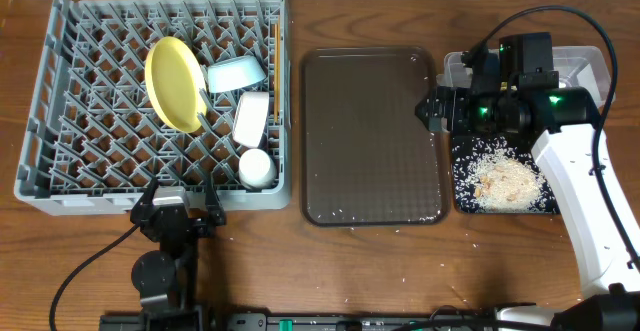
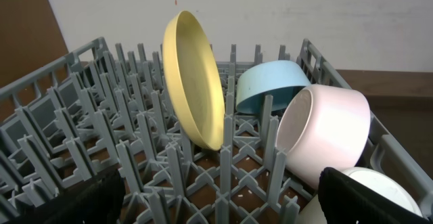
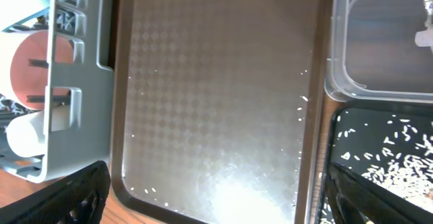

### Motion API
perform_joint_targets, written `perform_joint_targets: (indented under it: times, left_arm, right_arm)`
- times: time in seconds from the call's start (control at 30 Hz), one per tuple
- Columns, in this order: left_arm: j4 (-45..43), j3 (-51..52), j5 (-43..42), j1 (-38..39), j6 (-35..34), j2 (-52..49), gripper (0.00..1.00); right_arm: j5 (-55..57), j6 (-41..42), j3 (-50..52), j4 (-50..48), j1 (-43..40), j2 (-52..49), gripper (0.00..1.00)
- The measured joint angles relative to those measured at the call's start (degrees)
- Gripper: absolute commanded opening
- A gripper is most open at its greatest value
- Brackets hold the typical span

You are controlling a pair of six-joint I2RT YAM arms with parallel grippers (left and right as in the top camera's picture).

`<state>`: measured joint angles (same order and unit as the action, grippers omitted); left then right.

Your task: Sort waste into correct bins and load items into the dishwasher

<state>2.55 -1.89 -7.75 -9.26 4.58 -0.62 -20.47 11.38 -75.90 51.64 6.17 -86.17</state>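
The grey dish rack [image 1: 60, 91] holds the upright yellow plate [image 1: 172, 83], the light-blue bowl [image 1: 236, 73], the white bowl [image 1: 251, 117] and the small white cup [image 1: 256, 168]. Thin wooden chopsticks [image 1: 273, 61] stand by its right wall. My left gripper [image 1: 180, 209] is open and empty at the rack's front edge; its view shows the plate [image 2: 196, 82], blue bowl [image 2: 270, 85], white bowl [image 2: 328, 132] and cup [image 2: 389, 190]. My right gripper [image 1: 437, 111] is open and empty over the brown tray's right edge. Rice and crumbs [image 1: 500, 179] lie in the black tray [image 1: 460, 203]. The clear tub [image 1: 590, 63] is partly hidden; the wrapper is out of view.
The dark-brown serving tray [image 1: 370, 136] lies between the rack and the bins, with a few rice grains [image 3: 145, 191] on it. The right wrist view shows the clear tub [image 3: 379, 41] holding a white scrap [image 3: 424, 36], and the black tray [image 3: 392, 149]. My right arm covers part of both bins.
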Motion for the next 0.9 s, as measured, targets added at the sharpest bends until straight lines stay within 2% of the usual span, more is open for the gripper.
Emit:
perform_joint_targets:
  times: [0.23, 0.47, 0.67, 0.9]
  left_arm:
    - [0.0, 0.0, 0.0, 0.0, 0.0, 0.0, 0.92]
    - [0.0, 0.0, 0.0, 0.0, 0.0, 0.0, 0.92]
    - [0.0, 0.0, 0.2, 0.0, 0.0, 0.0, 0.92]
    - [-0.1, 0.0, 0.2, 0.0, 0.0, 0.0, 0.92]
  right_arm:
    - [4.0, -1.4, 0.0, -0.6, 0.0, 0.0, 0.99]
    - [6.0, -11.9, 3.1, -14.1, 0.5, 1.4, 0.99]
    - [6.9, -21.0, 16.6, -29.4, 4.2, 11.6, 0.99]
    - [10.1, -22.0, 35.0, -42.9, 4.8, 28.9, 0.99]
